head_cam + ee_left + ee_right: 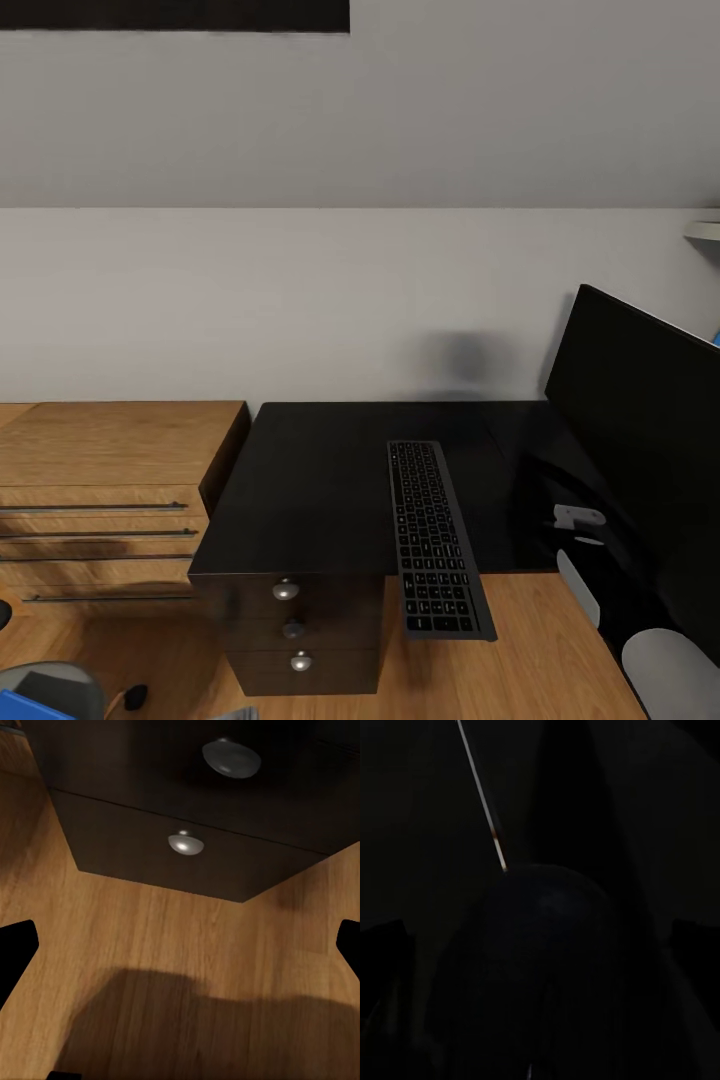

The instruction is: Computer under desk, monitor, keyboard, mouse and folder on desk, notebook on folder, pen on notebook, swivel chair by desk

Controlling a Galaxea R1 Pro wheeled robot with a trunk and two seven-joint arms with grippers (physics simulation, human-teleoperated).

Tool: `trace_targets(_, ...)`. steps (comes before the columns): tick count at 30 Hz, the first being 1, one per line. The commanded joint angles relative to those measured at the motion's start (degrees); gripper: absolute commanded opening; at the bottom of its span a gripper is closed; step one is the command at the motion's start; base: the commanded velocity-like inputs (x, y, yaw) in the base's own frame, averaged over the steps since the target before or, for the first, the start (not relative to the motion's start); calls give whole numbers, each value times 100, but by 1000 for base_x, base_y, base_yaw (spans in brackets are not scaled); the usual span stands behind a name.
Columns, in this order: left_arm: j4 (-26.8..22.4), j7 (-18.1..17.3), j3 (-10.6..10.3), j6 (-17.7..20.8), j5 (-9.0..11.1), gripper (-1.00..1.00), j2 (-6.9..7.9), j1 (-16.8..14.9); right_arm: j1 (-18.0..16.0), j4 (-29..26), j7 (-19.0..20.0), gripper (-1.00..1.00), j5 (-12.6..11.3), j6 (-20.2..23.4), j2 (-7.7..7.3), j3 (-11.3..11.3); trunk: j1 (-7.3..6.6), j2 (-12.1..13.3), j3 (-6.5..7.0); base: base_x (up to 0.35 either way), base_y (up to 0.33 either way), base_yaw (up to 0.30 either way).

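The desk (310, 480) is seen against the pale wall, its black top carrying the keyboard (436, 537), which is laid front to back near the middle, with its near end overhanging the front edge. The monitor (640, 440) is stood at the desk's right end, just beside the keyboard but apart from it. Under the front left corner, three drawers with round silver knobs (286, 589) are shown. A light-wood chest (110, 490) is set against the desk's left side. A bit of the blue folder (25, 706) is caught at the lower left, over the wooden floor (560, 640).

In the left wrist view, the left gripper's fingers (16, 949) are spread wide above the floor, facing the bottom drawers. The right wrist view is almost black, so the right gripper's state cannot be told.
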Motion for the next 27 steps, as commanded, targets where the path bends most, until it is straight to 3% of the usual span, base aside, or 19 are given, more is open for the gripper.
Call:
trace_targets(1,-15,47,-19,21,54,100,8,0,1,91,-39,-100,-27,50,-4,11,1,-3,-6,0,0,0)
trace_targets(27,-7,23,-19,9,46,100,13,0,1,26,-48,-100,-26,19,5,38,1,-3,-6,0,0,0)
